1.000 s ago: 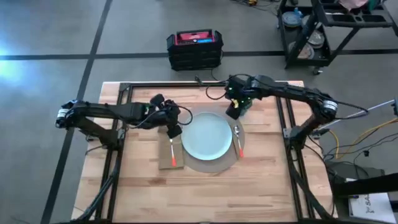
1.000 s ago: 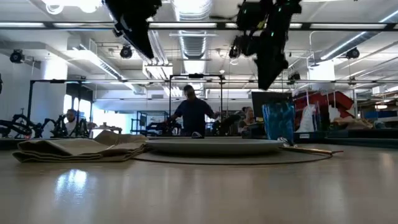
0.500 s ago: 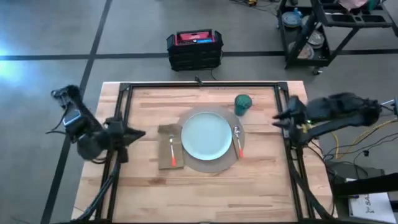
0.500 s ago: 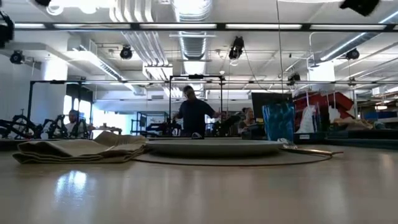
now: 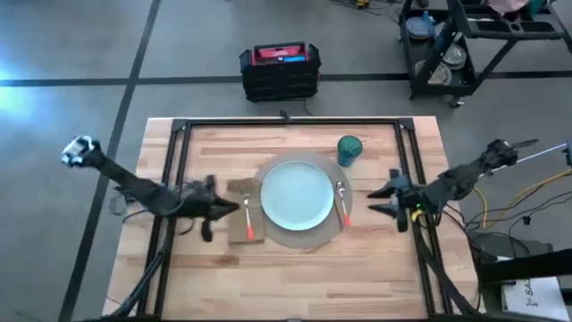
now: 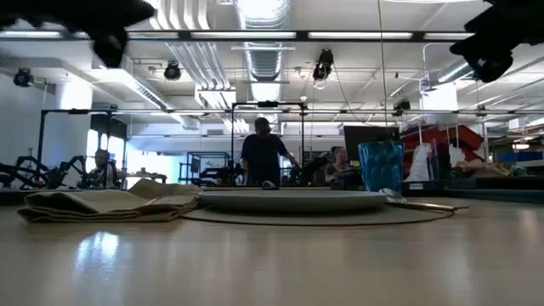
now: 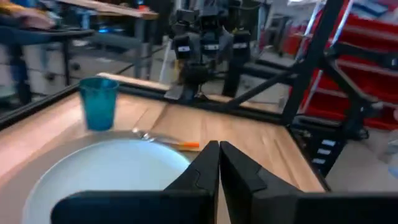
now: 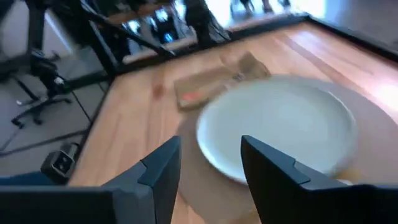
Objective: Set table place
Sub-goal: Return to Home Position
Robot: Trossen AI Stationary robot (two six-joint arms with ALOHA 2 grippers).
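High view: half a second ago both my arms were folded off the sides. Now they stretch low over the light wooden table (image 5: 295,277). The left hand (image 5: 232,207) is at 9 o'clock of the place and the right hand (image 5: 374,200) at 3 o'clock.

The place sits mid-table:
- one round tan mat (image 5: 304,241)
- one pale blue-green plate (image 5: 298,194) on the mat
- one brown cloth napkin (image 5: 236,231) at 9 o'clock, carrying one orange-handled fork (image 5: 248,219)
- one orange-handled spoon (image 5: 342,201) at 3 o'clock
- one small teal cup (image 5: 349,148) at 1 o'clock

Left wrist view: fingers pressed together, gripping nothing.

Right wrist view: fingers spread, empty.
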